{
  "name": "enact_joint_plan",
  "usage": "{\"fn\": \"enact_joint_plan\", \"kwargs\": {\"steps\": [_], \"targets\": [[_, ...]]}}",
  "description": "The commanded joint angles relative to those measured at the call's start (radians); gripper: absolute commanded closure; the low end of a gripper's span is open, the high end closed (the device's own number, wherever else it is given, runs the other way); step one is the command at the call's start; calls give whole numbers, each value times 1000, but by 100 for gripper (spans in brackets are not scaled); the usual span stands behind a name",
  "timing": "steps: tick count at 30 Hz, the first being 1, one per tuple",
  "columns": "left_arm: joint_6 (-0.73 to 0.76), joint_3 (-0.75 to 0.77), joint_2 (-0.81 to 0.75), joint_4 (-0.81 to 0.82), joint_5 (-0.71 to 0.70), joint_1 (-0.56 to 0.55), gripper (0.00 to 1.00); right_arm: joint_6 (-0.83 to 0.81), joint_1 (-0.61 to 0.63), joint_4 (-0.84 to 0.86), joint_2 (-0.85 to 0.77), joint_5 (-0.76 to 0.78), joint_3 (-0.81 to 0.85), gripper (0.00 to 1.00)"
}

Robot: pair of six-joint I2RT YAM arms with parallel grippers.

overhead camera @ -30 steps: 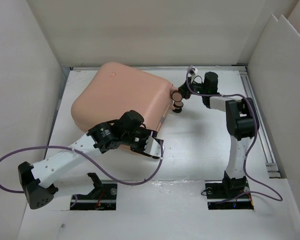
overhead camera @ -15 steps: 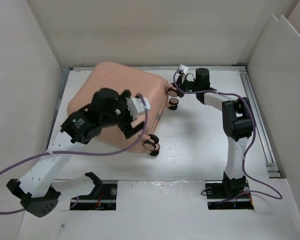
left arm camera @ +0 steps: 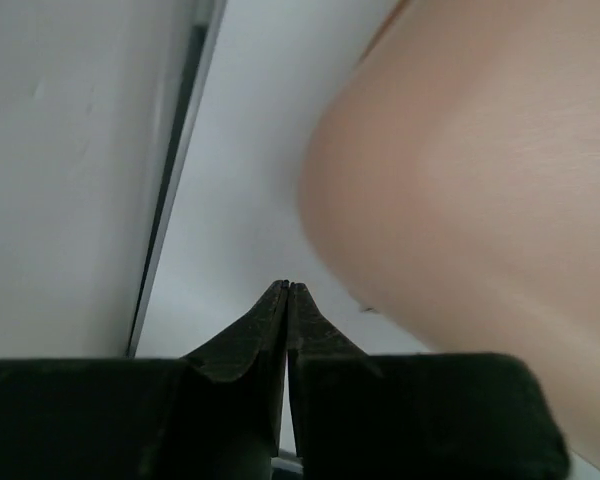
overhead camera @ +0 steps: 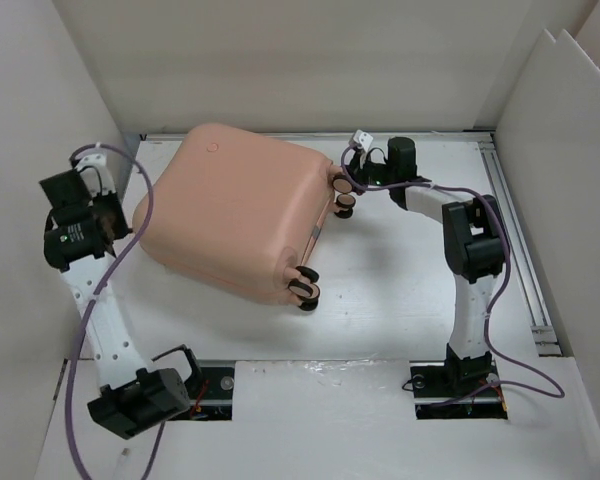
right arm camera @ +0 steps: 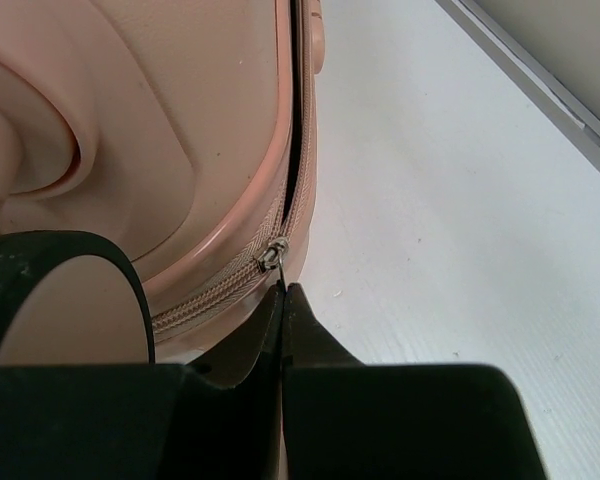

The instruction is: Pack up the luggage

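The luggage [overhead camera: 235, 210], a peach-pink hard-shell suitcase, lies closed on the table with its black wheels [overhead camera: 302, 287] facing right. My right gripper [overhead camera: 352, 172] is at its far right corner by the upper wheels. In the right wrist view the gripper [right arm camera: 281, 288] is shut on the thin zipper pull of the metal slider [right arm camera: 272, 258], on the shell's zipper seam [right arm camera: 298, 150]. My left gripper [overhead camera: 108, 205] is at the left wall, beside the suitcase's left end. In the left wrist view it [left arm camera: 286, 289] is shut and empty, the shell [left arm camera: 480, 170] to its right.
White walls enclose the table: a left wall [overhead camera: 40, 150], a back wall [overhead camera: 300, 60] and a right panel [overhead camera: 560, 150]. A metal rail [overhead camera: 515, 240] runs along the right side. Purple cables trail from both arms.
My left arm has swung off the suitcase's top and front edge to the left wall. The suitcase has shifted slightly left. The right gripper has stayed at the far right corner.
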Motion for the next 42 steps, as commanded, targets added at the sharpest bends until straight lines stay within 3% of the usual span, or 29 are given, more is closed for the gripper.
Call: {"fn": "enact_joint_plan", "kwargs": {"steps": [1, 5, 9, 13, 15, 17, 20, 26, 29, 33, 36, 42], "targets": [[-11, -99, -67, -52, -13, 144, 100, -41, 59, 36, -55, 48, -10, 100], [46, -260, -89, 36, -124, 161, 100, -41, 59, 36, -65, 66, -10, 100], [78, -363, 53, 154, -135, 161, 100, -67, 72, 36, -103, 91, -32, 100], [78, -331, 225, 251, -113, 32, 99, -104, 144, 36, -173, 124, -113, 100], [54, -288, 296, 278, -102, -96, 97, -133, 168, 46, -238, 157, -194, 100], [54, -217, 405, 292, -119, -219, 97, -133, 202, 77, -287, 203, -254, 100], [42, -121, 535, 318, -110, -304, 96, -53, 228, 121, -397, 250, -384, 100], [181, 187, 742, 257, -20, -495, 88, 7, 374, 131, -793, 429, -749, 100], [249, 354, 865, 199, -7, -574, 82, 19, 487, 36, -936, 508, -829, 100], [249, 675, 990, 88, 72, -608, 77, 56, 561, -13, -951, 583, -829, 100], [217, 662, 933, 74, 124, -608, 67, 80, 561, -13, -904, 611, -805, 100], [238, 406, 498, 183, 134, -585, 36, 91, 561, 23, -801, 629, -730, 100]]}}
